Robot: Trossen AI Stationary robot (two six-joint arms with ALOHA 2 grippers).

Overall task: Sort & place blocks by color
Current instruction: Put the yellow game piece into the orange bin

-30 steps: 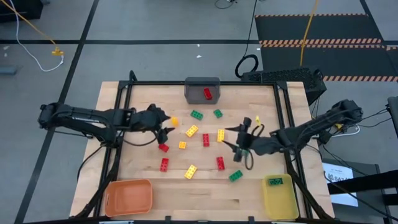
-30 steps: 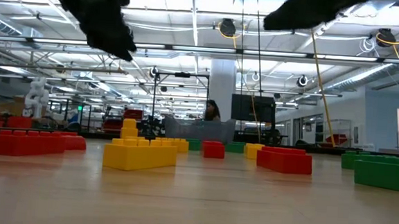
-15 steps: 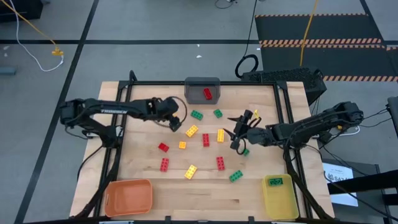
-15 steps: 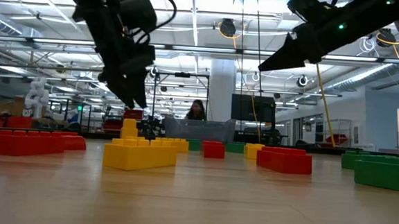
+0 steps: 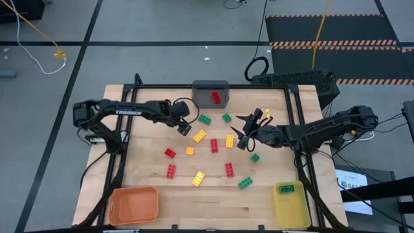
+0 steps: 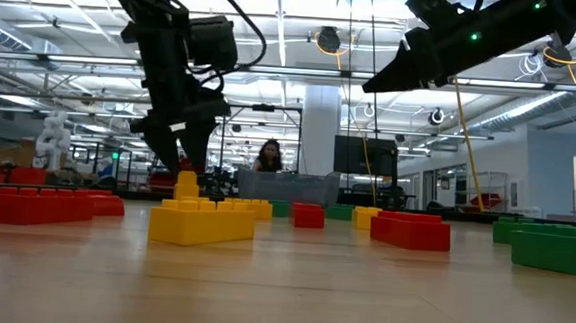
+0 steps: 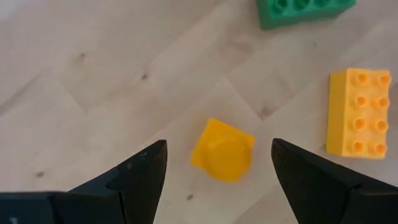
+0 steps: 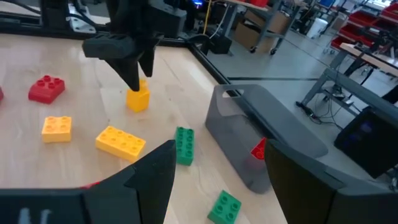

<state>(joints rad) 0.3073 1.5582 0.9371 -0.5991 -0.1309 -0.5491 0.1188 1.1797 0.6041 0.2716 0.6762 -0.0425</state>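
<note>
Red, yellow and green studded blocks lie scattered over the middle of the wooden table. My left gripper [image 5: 184, 127] is open and hovers just over a small yellow block [image 7: 222, 151]. Its fingers stand on either side of that block, which rests flat on the table [image 8: 138, 99]. Close by are a long yellow block [image 7: 359, 113] and a green block [image 7: 303, 10]. My right gripper [image 5: 239, 139] is open and raised above the table, right of centre, holding nothing. A small green block [image 5: 255, 157] lies just nearer than it.
A gray bin [image 5: 202, 89] at the far edge holds a red block [image 5: 215, 97]. An orange bin [image 5: 134, 204] sits at the near left corner. A yellow bin [image 5: 291, 206] at the near right holds a green block [image 5: 287, 189]. A person stands in the room beyond.
My left gripper has swung toward the table's far edge and right, then come down over the small yellow block, staying open. My right gripper has drawn back toward the far edge, and a small green block now shows on the table where it was.
</note>
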